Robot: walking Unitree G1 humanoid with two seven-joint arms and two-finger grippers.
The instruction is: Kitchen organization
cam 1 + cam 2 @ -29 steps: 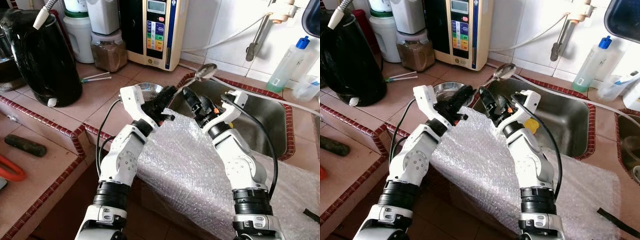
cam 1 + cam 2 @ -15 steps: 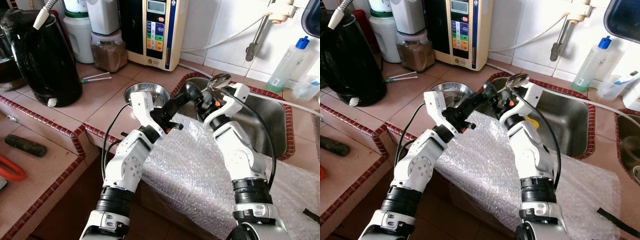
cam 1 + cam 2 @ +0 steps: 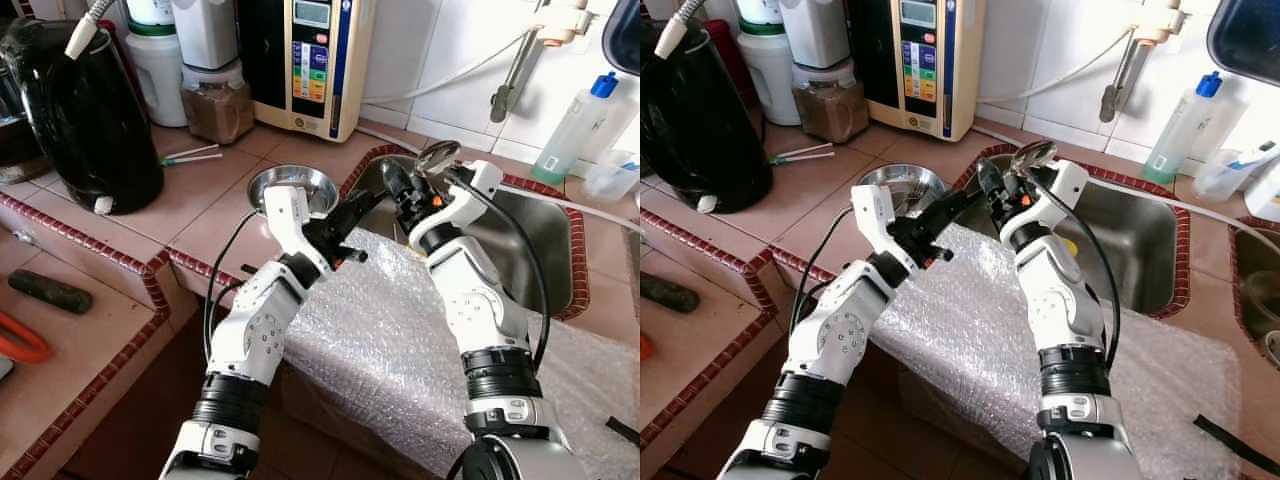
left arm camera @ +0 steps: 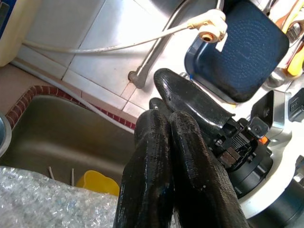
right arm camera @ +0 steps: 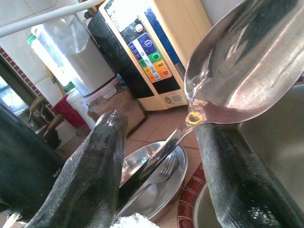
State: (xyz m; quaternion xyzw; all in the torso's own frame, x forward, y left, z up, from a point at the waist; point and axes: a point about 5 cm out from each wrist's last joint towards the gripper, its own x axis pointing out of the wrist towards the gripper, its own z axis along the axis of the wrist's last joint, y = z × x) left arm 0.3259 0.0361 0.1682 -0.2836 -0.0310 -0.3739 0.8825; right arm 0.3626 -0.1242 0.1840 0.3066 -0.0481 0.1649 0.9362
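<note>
Both arms reach forward over a sheet of bubble wrap (image 3: 400, 330) draped across the front edge of the tiled tabletop (image 3: 200, 205), just before the steel sink (image 3: 520, 240). The right gripper (image 3: 405, 190) is raised above the sink's near-left corner, its jaws standing apart with a large metal spoon (image 3: 437, 156) held between them, bowl upward; in the right wrist view the spoon (image 5: 237, 76) runs past one finger, though exactly where the grip falls on the handle cannot be made out. The left gripper (image 3: 362, 205) points toward the right one, its jaws pressed together with nothing between them, as the left wrist view shows. Beside the sink's left edge on the tabletop sits a shallow steel bowl (image 3: 295, 185), and in the right wrist view a fork (image 5: 164, 168) lies inside it. A yellow object (image 4: 97, 183) rests on the sink floor.
</note>
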